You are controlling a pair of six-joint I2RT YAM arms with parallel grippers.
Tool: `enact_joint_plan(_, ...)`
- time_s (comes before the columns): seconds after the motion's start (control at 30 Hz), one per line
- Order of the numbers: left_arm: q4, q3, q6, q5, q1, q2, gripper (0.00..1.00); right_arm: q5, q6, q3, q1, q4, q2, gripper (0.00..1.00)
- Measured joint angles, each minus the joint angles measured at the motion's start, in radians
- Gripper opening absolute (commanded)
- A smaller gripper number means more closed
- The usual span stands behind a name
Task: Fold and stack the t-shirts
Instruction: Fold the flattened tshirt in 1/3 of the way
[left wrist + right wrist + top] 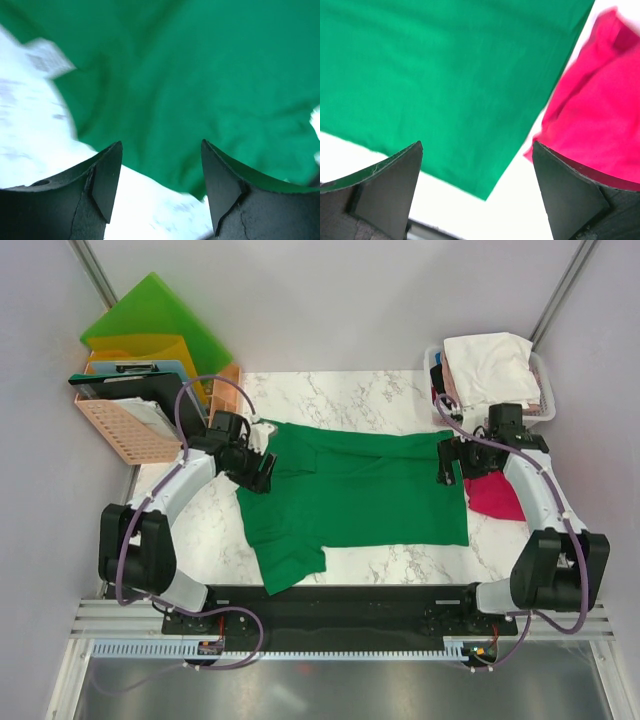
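Left end effector (262, 474) and right end effector (447, 464) are both open, gripping nothing. Green t-shirt (360, 495) has a sleeve flopped out near-left, so folds might end up lopsided.

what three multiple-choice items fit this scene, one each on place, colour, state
1. Where does the magenta-red t-shirt lie? A far left corner B on the table right of the green t-shirt C across the left arm
2. What colour is the top cloth in the basket? A white B blue C black
3. How are the left gripper and right gripper? A both shut on cloth B both open, empty C one shut
B, it lies beside the green hem; A, white tops the pile; B, jaws spread, nothing between.
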State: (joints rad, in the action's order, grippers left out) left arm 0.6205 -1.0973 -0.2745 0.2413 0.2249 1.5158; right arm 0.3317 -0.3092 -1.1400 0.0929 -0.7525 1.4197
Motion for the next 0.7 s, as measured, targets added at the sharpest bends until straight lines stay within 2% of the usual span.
enact_joint_plan(0.17,0.193,0.003,-0.074,0.184,0.000,-0.009,0.69,-0.017,-0.072,0.069,0.010,-0.089,-0.134,0.98)
enact_joint_plan(0.23,0.185,0.037,-0.084,0.206,0.001,-0.060,0.71,-0.025,-0.110,0.118,0.011,-0.081,-0.224,0.98)
enact_joint_plan(0.37,0.101,0.145,-0.082,0.173,0.010,-0.262,0.72,-0.022,-0.142,0.194,0.011,-0.075,-0.375,0.98)
enact_joint_plan(0.5,-0.021,0.168,-0.063,0.097,0.024,-0.336,0.79,0.033,-0.127,0.161,0.003,-0.074,-0.294,0.98)
enact_joint_plan(0.53,-0.050,0.169,-0.053,0.074,0.029,-0.330,0.97,0.042,-0.114,0.158,-0.006,-0.066,-0.256,0.98)
enact_joint_plan(0.57,-0.067,0.169,-0.051,0.062,0.033,-0.317,1.00,0.050,-0.103,0.158,-0.018,-0.063,-0.219,0.98)
enact_joint_plan(0.7,-0.101,0.163,-0.029,-0.013,0.061,-0.194,1.00,0.032,-0.044,0.129,-0.137,-0.057,-0.076,0.98)
